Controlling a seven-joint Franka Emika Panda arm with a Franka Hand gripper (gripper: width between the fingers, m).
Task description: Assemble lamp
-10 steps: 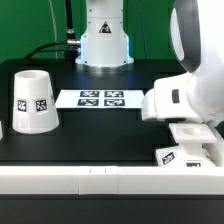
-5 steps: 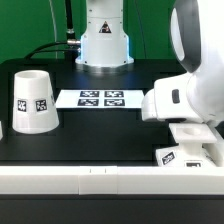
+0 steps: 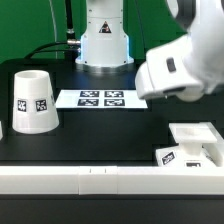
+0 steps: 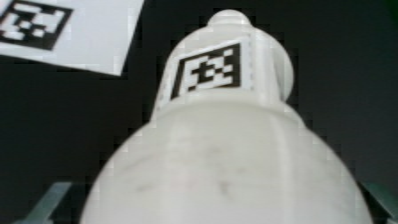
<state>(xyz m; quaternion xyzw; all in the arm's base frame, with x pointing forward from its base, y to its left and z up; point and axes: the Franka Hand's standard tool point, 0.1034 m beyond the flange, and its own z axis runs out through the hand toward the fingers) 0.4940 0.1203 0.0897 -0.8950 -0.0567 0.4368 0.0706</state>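
Note:
The white bulb (image 4: 214, 130) fills the wrist view, with a square tag on its narrow neck; its wide body runs back between my jaws. My gripper (image 4: 214, 214) is shut on it, and only dark finger edges (image 4: 50, 205) show beside it. In the exterior view the arm's white hand (image 3: 170, 68) hangs above the table's right half and hides most of the gripper and bulb. The tapered shade (image 3: 32, 100) stands mouth down at the exterior view's left. The square stepped base (image 3: 190, 146) lies at the front right.
The marker board (image 3: 100, 98) lies flat at the table's middle back; its corner shows in the wrist view (image 4: 63, 35). The robot's pedestal (image 3: 104, 40) stands behind it. A white rail (image 3: 100, 180) runs along the table's front edge.
The arm's hand has risen away from the base, which now shows uncovered. The shade and the base have not moved.

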